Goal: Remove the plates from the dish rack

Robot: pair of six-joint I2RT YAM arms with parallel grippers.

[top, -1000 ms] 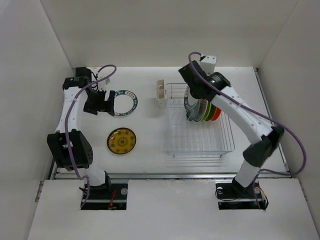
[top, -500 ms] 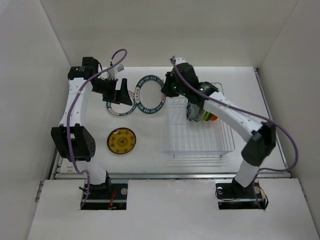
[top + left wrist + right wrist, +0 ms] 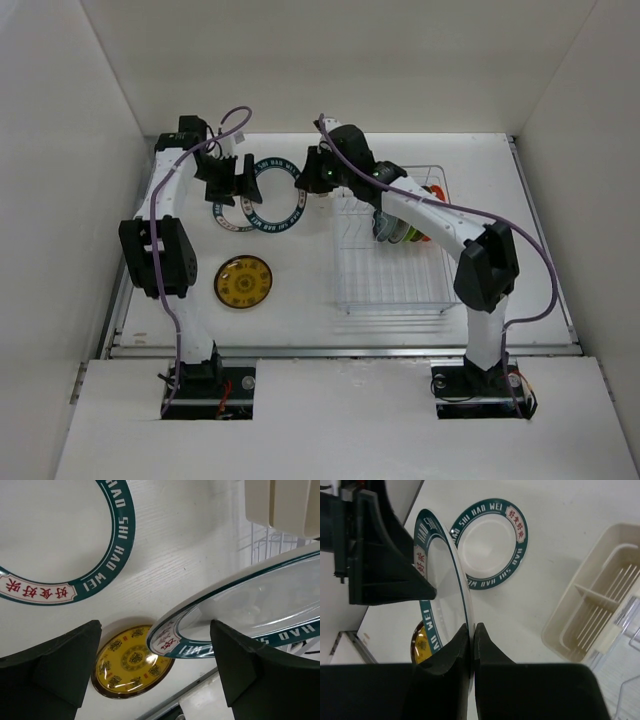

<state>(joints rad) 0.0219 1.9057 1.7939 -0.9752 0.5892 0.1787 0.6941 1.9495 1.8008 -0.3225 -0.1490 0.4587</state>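
pinches the white, teal-rimmed plate (image 3: 442, 585) by its edge in the right gripper (image 3: 471, 630), tilted steeply above the table (image 3: 300, 290) left of the dish rack (image 3: 400, 275), lettered face toward the spread left gripper (image 3: 232, 188).

White table (image 3: 300, 300) sits under both grippers, with faint grain lines showing in the left wrist view. Plain white back wall (image 3: 330, 70) is just beyond the left gripper (image 3: 233, 188) and the right gripper (image 3: 312, 172). Left side wall (image 3: 60, 180) is near the left gripper, on its outboard side. Right side wall (image 3: 590, 150) is well apart from the right gripper, across the table. Metal rail (image 3: 340, 350) runs along the table's near edge, well behind both grippers. White front panel (image 3: 340, 420) is nearer still, with two rectangular cutouts (image 3: 205, 390). A bit of red shows in the left one.
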